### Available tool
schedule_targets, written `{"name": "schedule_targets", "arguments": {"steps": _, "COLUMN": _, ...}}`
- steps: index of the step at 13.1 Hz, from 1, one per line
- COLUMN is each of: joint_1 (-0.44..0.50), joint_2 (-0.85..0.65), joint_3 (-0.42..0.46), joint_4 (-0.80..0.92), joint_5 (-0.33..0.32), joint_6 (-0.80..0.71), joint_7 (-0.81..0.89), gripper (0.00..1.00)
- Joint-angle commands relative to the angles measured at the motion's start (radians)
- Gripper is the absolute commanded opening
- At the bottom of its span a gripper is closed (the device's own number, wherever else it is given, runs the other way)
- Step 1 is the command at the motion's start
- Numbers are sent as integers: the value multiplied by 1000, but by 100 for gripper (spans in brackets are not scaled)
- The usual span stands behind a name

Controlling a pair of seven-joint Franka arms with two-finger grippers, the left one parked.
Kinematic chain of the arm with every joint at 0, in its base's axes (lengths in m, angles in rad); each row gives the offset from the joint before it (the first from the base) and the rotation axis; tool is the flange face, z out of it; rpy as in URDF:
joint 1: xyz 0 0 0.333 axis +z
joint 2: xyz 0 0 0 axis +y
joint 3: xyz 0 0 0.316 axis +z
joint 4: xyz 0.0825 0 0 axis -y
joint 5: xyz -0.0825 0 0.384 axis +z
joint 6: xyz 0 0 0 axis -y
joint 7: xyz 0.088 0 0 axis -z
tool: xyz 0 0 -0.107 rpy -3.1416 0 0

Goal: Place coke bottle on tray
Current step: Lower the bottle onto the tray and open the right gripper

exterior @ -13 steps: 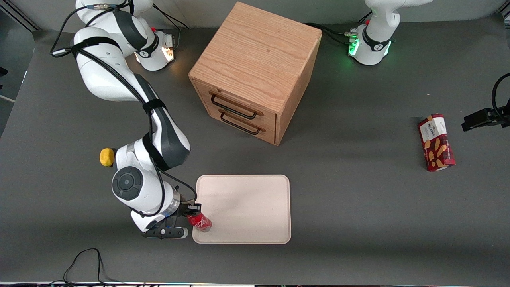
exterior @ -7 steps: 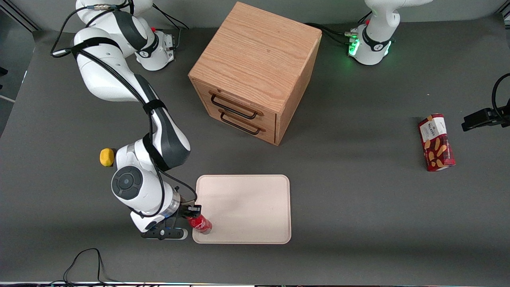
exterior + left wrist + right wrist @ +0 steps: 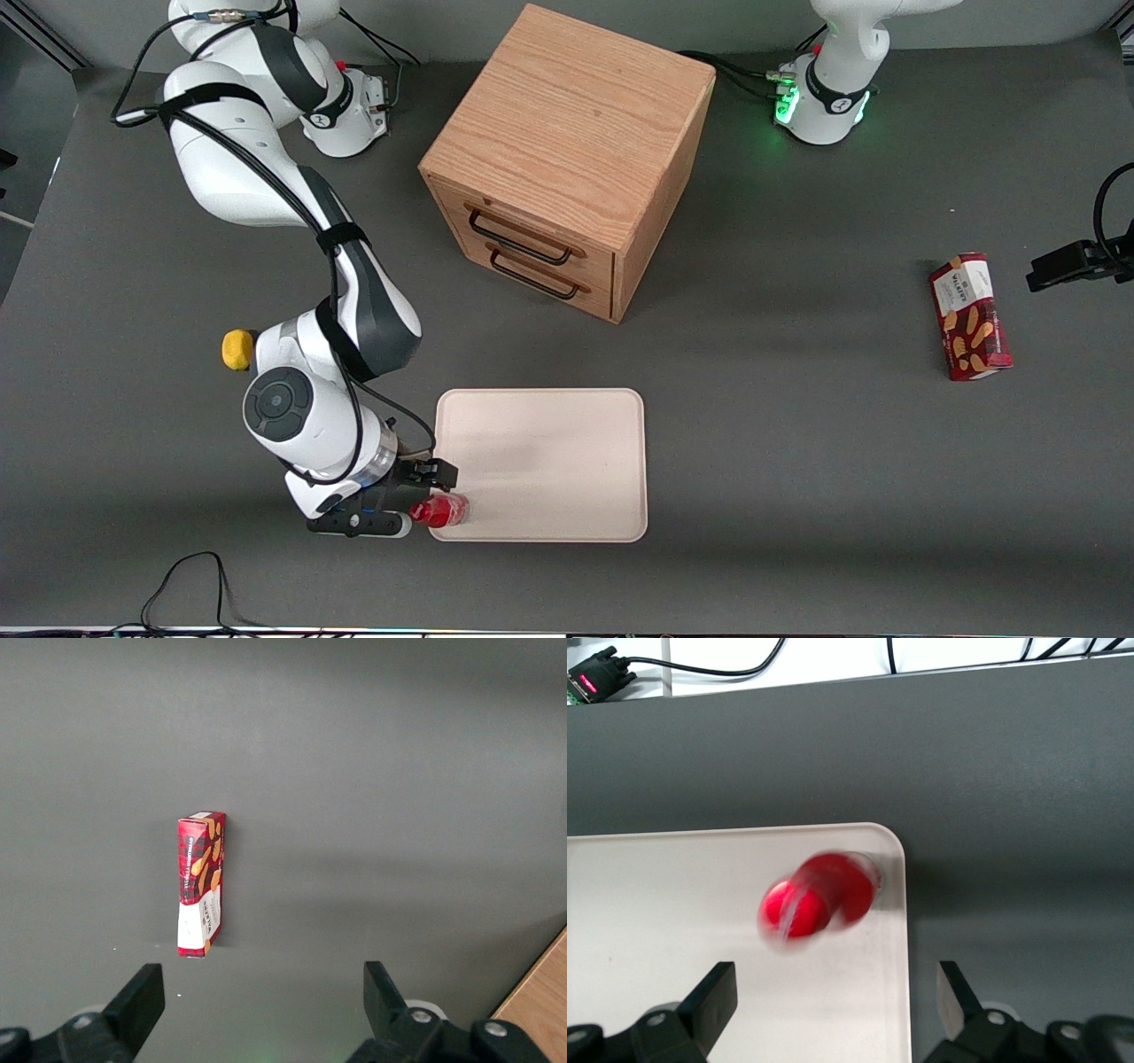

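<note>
Starting at the working arm's end of the table, you see a small yellow ball lying on the grey table, farther from the front camera than the tray and partly tucked against the white arm. Next comes your gripper, hanging low at the tray's corner nearest the front camera, its fingers spread wide and holding nothing. The coke bottle stands on the tray just inside that same corner, close to the low rim; in the wrist view you look down on its red cap between the two spread fingers, neither of them touching it, and the bottle looks smeared. Farther from the camera than the tray sits a wooden drawer cabinet, both drawers closed. Well toward the parked arm's end lies a red biscuit box.
</note>
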Motion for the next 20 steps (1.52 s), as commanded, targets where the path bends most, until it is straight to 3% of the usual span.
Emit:
{"name": "schedule_targets", "arguments": {"steps": 1, "joint_1": 11, "joint_2": 15, "joint_3": -7, "joint_4": 31, "joint_5": -18, "joint_6": -1, "joint_7": 30, "gripper": 100}}
{"name": "schedule_targets", "arguments": {"steps": 10, "joint_1": 10, "joint_2": 0, "joint_3": -7, "joint_4": 28, "joint_5": -18, "joint_6": -22, "joint_7": 31, "gripper": 100}}
{"name": "schedule_targets", "arguments": {"steps": 14, "joint_1": -7, "joint_2": -63, "joint_3": -7, "joint_4": 1, "joint_5": -21, "joint_6": -143, "joint_7": 16, "gripper": 100}}
{"name": "schedule_targets", "arguments": {"steps": 20, "joint_1": -98, "joint_2": -394, "joint_3": -7, "joint_4": -416, "joint_5": 25, "joint_6": -166, "joint_7": -76, "gripper": 100}}
